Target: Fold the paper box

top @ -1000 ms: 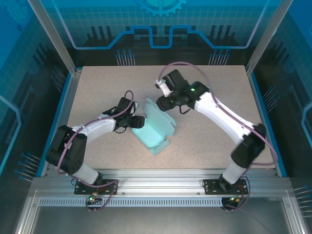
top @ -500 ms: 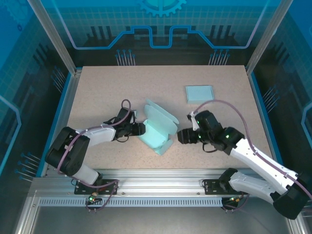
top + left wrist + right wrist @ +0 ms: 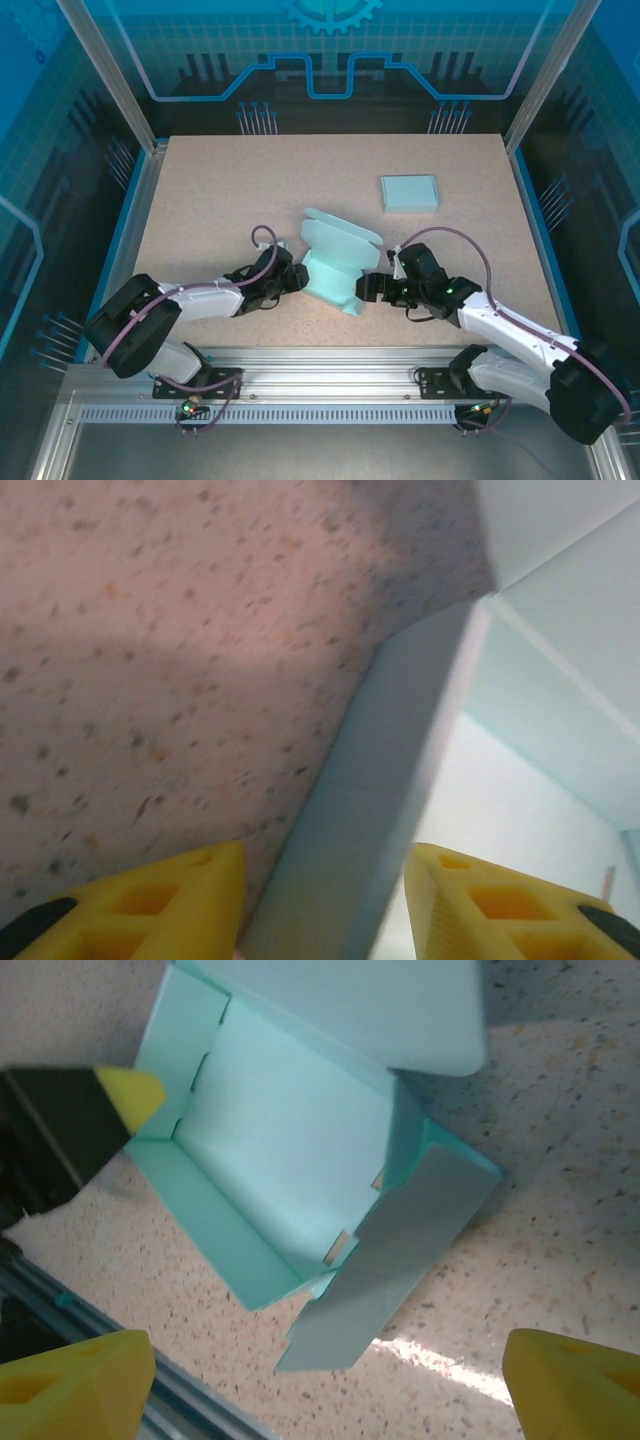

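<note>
The teal paper box (image 3: pixel 340 255) lies half folded on the table, its lid flap raised at the far side. My left gripper (image 3: pixel 300 274) is at the box's left side. In the left wrist view its jaws (image 3: pixel 325 910) stand partly open, with a side wall (image 3: pixel 370 850) of the box between the yellow fingers (image 3: pixel 150 900). My right gripper (image 3: pixel 366 288) is at the box's near right corner. Its jaws (image 3: pixel 325 1385) are wide open, holding nothing. A loose side flap (image 3: pixel 390 1260) juts out toward them.
A flat teal rectangle (image 3: pixel 409 192) lies at the back right of the speckled table (image 3: pixel 230 190). The metal frame rail (image 3: pixel 330 365) runs along the near edge, close behind both grippers. The left gripper's yellow fingertip (image 3: pixel 125 1095) shows across the box.
The right arm swung from the box's far side round to its near right and opened its jaws, uncovering the flat teal rectangle. The left gripper moved nearer and narrowed. The box turned and shifted right.
</note>
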